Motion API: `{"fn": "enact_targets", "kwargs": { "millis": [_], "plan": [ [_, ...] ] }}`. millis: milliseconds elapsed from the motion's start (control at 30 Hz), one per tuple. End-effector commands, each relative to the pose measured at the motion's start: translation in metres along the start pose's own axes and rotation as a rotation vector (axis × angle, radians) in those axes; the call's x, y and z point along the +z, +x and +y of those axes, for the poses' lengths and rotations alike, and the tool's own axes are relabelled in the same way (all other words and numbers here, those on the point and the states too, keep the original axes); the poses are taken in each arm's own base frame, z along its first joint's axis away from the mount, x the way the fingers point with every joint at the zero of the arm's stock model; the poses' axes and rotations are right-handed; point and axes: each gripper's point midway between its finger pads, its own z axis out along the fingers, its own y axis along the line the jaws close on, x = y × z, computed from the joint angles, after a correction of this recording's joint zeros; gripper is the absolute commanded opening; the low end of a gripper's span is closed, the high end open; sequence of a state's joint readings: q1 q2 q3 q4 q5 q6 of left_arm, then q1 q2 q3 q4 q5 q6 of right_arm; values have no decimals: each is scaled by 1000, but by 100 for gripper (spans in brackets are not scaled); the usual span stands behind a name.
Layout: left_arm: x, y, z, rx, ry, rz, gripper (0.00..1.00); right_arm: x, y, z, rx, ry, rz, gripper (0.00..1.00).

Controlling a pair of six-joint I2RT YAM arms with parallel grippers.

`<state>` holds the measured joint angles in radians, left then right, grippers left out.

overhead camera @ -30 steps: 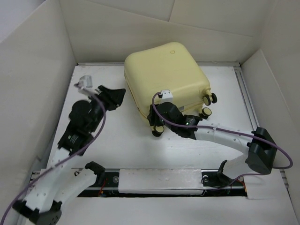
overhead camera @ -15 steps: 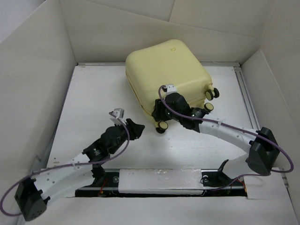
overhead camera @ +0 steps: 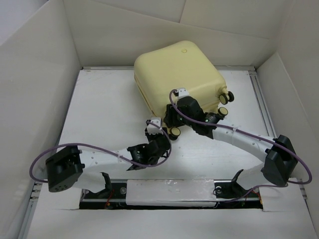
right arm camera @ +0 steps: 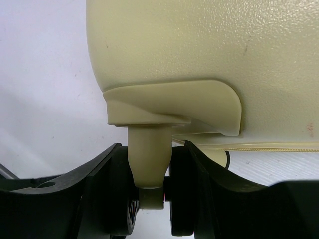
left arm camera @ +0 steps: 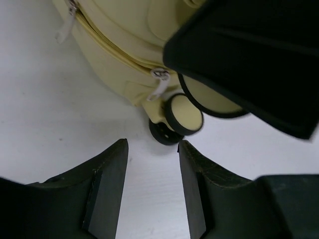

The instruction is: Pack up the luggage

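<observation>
The luggage (overhead camera: 174, 74) is a closed pale yellow hard-shell suitcase with a zipper seam, lying at the far middle of the white table (overhead camera: 107, 99), its wheels facing near and right. The right gripper (right arm camera: 152, 149) is clamped around one caster (right arm camera: 148, 174) at the near corner, with a finger on each side of it. The left gripper (left arm camera: 152, 145) is spread apart and holds nothing, aimed at a neighbouring free caster (left arm camera: 183, 115). A second ago the left arm lay over the table's left side. It has since swung in beside the right gripper, and the suitcase has shifted slightly.
</observation>
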<state>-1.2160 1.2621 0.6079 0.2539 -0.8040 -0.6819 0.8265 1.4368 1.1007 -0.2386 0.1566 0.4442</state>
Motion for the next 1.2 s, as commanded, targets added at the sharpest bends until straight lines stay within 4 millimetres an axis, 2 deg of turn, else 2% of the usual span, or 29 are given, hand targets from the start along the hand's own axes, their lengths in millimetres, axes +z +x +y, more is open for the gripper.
{"fn": "enact_targets", "kwargs": {
  "millis": [0, 100, 133, 200, 300, 333, 367, 467, 500, 533, 567, 600, 633, 667, 700, 767, 800, 900, 967, 1033, 1067, 1100, 1167],
  "plan": [
    [12, -31, -3, -27, -80, -126, 41, -33, -75, 35, 25, -106, -223, 3],
    [18, -43, -10, -10, -102, -170, 39, -38, -72, 47, 17, -160, -210, 2],
    [23, -39, -6, 38, -118, -166, 38, -42, -75, 47, 18, -164, -218, 2],
    [26, -46, -11, 31, -129, -195, 36, -43, -70, 55, 10, -195, -203, 2],
    [36, -52, -15, 52, -107, -228, 36, -50, -75, 65, 8, -246, -209, 2],
    [41, -56, -11, 52, -122, -241, 36, -51, -73, 69, 4, -268, -199, 2],
    [48, -50, -7, 73, -133, -229, 36, -52, -72, 70, 3, -276, -195, 2],
    [61, -49, -1, 82, -178, -223, 33, -57, -70, 79, -5, -314, -187, 2],
    [62, -46, 0, 98, -182, -217, 33, -59, -71, 82, -6, -331, -191, 2],
    [63, -55, -9, 76, -156, -243, 33, -62, -68, 85, -11, -342, -187, 2],
    [66, -49, -7, 119, -164, -235, 33, -61, -65, 86, -13, -353, -182, 2],
    [68, -52, -7, 115, -180, -245, 33, -68, -66, 94, -17, -386, -192, 2],
    [71, -54, -4, 122, -202, -251, 32, -66, -63, 92, -18, -382, -183, 2],
    [73, -57, -8, 110, -197, -259, 29, -68, -59, 98, -24, -399, -175, 1],
    [75, -53, -4, 130, -220, -260, 29, -70, -59, 98, -25, -411, -179, 1],
    [79, -59, 1, 123, -272, -284, 28, -74, -55, 102, -30, -428, -173, 1],
    [82, -55, 4, 130, -288, -286, 27, -74, -55, 102, -30, -428, -173, 1],
    [87, -58, 9, 141, -333, -302, 25, -81, -51, 106, -35, -452, -175, 0],
    [92, -54, 14, 154, -362, -301, 21, -83, -48, 106, -37, -466, -173, 0],
    [95, -54, 10, 157, -358, -310, 15, -83, -43, 104, -38, -462, -165, 0],
    [96, -55, 9, 148, -355, -315, 11, -83, -43, 103, -38, -462, -165, 0],
    [95, -54, 13, 149, -364, -318, 0, -80, -41, 100, -36, -443, -164, 0],
    [97, -54, 24, 149, -387, -316, 0, -80, -40, 97, -34, -432, -170, 0]
  ]
}}
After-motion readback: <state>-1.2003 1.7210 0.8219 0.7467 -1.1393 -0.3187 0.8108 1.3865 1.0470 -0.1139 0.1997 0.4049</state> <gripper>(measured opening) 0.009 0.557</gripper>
